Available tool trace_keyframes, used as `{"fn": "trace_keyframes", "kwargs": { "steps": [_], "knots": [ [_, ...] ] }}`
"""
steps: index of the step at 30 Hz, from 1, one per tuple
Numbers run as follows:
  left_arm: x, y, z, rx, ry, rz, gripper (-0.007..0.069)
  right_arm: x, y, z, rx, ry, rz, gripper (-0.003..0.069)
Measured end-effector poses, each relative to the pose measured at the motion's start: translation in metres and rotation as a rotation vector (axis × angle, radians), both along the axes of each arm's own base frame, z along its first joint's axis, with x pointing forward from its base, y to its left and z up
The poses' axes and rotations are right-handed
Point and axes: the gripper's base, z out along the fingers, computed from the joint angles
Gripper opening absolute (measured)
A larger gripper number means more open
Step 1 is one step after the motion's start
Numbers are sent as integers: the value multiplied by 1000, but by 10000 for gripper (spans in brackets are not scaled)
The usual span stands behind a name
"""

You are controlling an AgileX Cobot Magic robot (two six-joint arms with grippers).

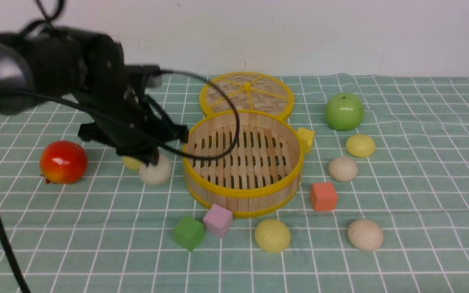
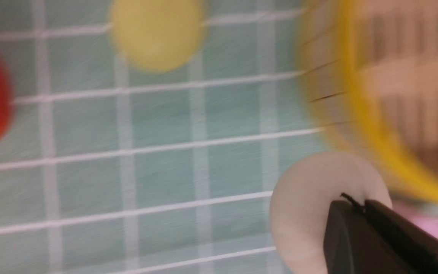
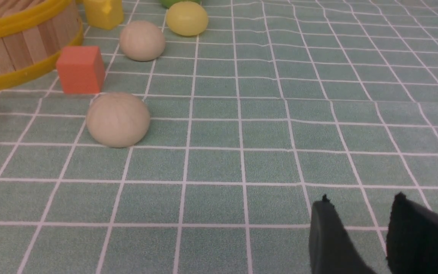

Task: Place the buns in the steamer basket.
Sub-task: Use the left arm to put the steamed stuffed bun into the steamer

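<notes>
The steamer basket point(image 1: 242, 193) stands mid-table with nothing in it. My left gripper point(image 1: 149, 158) hangs just left of it, holding a beige bun point(image 1: 156, 173) above the cloth. In the blurred left wrist view the fingertips point(image 2: 359, 205) meet with no gap on that bun point(image 2: 306, 205). A yellow bun point(image 1: 130, 162) lies behind it. More buns lie right of the basket point(image 1: 360, 145) point(image 1: 342, 168) and in front point(image 1: 272, 235) point(image 1: 365, 235). My right gripper point(image 3: 359, 201) is open over bare cloth, apart from the nearest beige bun point(image 3: 118, 119).
The woven lid point(image 1: 246, 94) leans behind the basket. A green apple point(image 1: 343, 111) sits back right and a red fruit point(image 1: 63, 161) far left. Yellow point(image 1: 305, 138), orange point(image 1: 323, 196), pink point(image 1: 217, 220) and green point(image 1: 188, 232) cubes ring the basket. A black cable loops over its rim.
</notes>
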Motion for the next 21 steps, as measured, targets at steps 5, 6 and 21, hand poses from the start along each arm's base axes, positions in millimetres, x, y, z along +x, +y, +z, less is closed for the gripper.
{"fn": "trace_keyframes", "kwargs": {
  "steps": [5,6,21],
  "knots": [
    [2,-13,17,-130,-46,-54,-13,0,0,0,0,0,0,240],
    [4,-16,17,-151,-53,-64,-13,0,0,0,0,0,0,240],
    [40,-35,-50,-227,-36,-67,4,0,0,0,0,0,0,240]
  ]
}}
